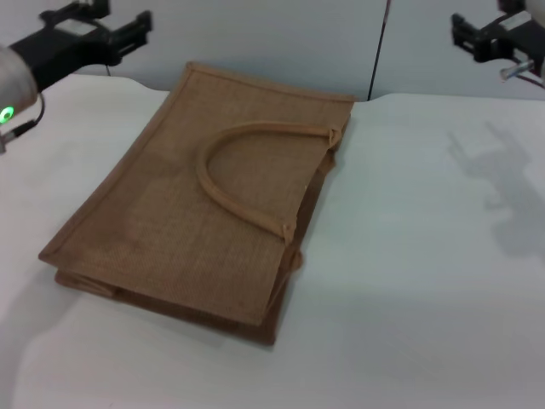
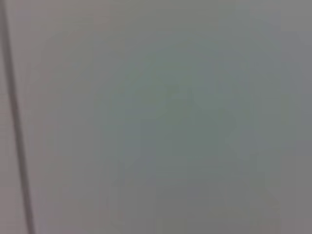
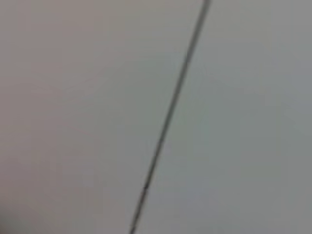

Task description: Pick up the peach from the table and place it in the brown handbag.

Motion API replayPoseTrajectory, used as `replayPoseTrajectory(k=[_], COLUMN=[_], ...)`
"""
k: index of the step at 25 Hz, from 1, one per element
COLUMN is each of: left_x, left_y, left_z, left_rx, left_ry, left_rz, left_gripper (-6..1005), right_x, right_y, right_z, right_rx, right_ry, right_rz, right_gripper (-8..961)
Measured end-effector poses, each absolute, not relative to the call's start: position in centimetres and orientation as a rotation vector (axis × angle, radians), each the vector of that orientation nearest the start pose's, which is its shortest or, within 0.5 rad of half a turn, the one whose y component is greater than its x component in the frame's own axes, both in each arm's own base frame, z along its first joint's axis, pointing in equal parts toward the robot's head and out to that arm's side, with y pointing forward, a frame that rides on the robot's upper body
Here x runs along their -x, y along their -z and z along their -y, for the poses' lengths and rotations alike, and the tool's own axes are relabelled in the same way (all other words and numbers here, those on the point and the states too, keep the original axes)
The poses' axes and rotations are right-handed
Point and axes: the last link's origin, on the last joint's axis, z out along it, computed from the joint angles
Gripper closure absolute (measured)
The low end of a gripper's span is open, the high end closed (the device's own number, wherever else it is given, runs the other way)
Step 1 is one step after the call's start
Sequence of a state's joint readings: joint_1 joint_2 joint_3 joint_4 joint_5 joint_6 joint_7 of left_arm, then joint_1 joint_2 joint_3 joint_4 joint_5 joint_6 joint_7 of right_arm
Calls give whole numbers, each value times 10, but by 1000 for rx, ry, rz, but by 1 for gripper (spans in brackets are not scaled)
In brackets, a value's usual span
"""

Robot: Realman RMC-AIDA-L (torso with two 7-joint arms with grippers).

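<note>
The brown handbag (image 1: 200, 213) lies flat on the white table (image 1: 409, 281), left of centre in the head view, with its arched tan handle (image 1: 234, 175) on top and its mouth toward the right. The peach is out of view in every picture. My left gripper (image 1: 128, 30) is raised at the far left, above the table's back edge. My right gripper (image 1: 464, 34) is raised at the far right. Both are well apart from the bag. The wrist views show only a blank grey wall with a dark seam.
A grey wall with a dark vertical seam (image 1: 377, 51) stands behind the table. The right arm's shadow (image 1: 502, 183) falls on the white tabletop to the right of the bag.
</note>
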State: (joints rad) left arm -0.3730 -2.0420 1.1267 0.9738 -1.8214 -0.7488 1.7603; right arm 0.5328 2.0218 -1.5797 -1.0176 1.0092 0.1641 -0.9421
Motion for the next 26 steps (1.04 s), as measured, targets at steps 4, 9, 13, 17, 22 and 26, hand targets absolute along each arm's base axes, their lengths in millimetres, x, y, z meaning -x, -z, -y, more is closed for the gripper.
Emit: replayPoseTrajectory(k=[4,9,13,17,22,26], left_x=[282,311,327,335,339,335], left_y=[-78,-74,-71,-61,-46,-38], left_z=[-399,-388,-377,-367,-365,-370], left_rx=[1845,1720,1637,1577,1539,1542], left_ry=[715,707,735,746,739,736], left_rz=[564,582,585,543,544,554], left_gripper=[294,318,322,321,322,322], right_x=[-196,-199,-212,-230,-241,-245], right_y=[-21,-11,-4,0,4,4], right_z=[-450,-438,-431,-429,-430,-433], right_rx=[1836,1697,1638,1613,1627,1641], right_ry=[-313,-384,-446,-475,-530,-523], right_rz=[-393,-321,-338,-379,-409,-405], right_gripper=[271,271,271,271,271,271])
